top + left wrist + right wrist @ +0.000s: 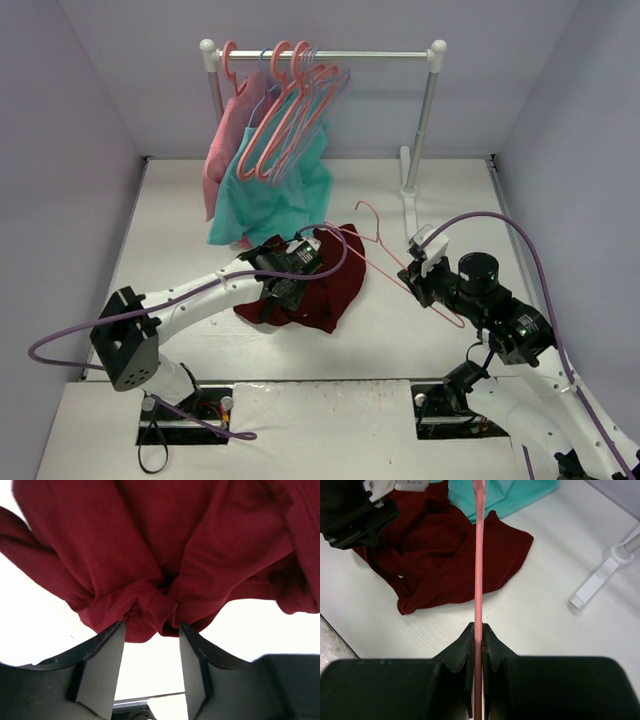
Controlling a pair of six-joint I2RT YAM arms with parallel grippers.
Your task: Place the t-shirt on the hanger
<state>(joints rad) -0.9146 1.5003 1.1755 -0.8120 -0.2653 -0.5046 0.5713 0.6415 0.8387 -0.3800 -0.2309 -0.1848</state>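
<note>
Closest in, right side: the right gripper (pixel 479 630) is clamped on the hanger (pixel 479 565), jaws squeezed tight on one thin pink wire w/ no gap showing. From the top cam the hanger (pixel 375 260) runs diagonally. Its near end is in the gripper, the other end reaches out toward the t-shirt (pixel 325 290), and the hook curls up toward the back. Can't tell if that far end touches the cloth or just hangs over it.

Mid table (pixel 450 200): the t-shirt is a crumpled dark red heap lying flat on the surface, a bit left of center, and none of it is on the hanger. The left gripper (pixel 290 272) sits right over the heap's left part, arm stretched in from the left base. On the left wrist cam the jaws are spread. One of the fingers (pixel 107 665) stands on each side of a bunched fold of the shirt (pixel 165 555), and the fold sits right at the tips. The gap btw the pads is wider than the fold, so it's not pinched afaict.

Just behind the shirt is the teal garment (pixel 270 195), its hem hanging down to the table near the shirt's back edge.

Far back is the rack (pixel 330 55), white posts w/ a rail across. The teal one hangs off it, a pink garment (pixel 225 150) is next to it on the left, and a bunch of spare hangers (pixel 285 120) are crowded on the rail. The rack foot (pixel 600 577) on the right stands on the table, well apart from the shirt.
</note>
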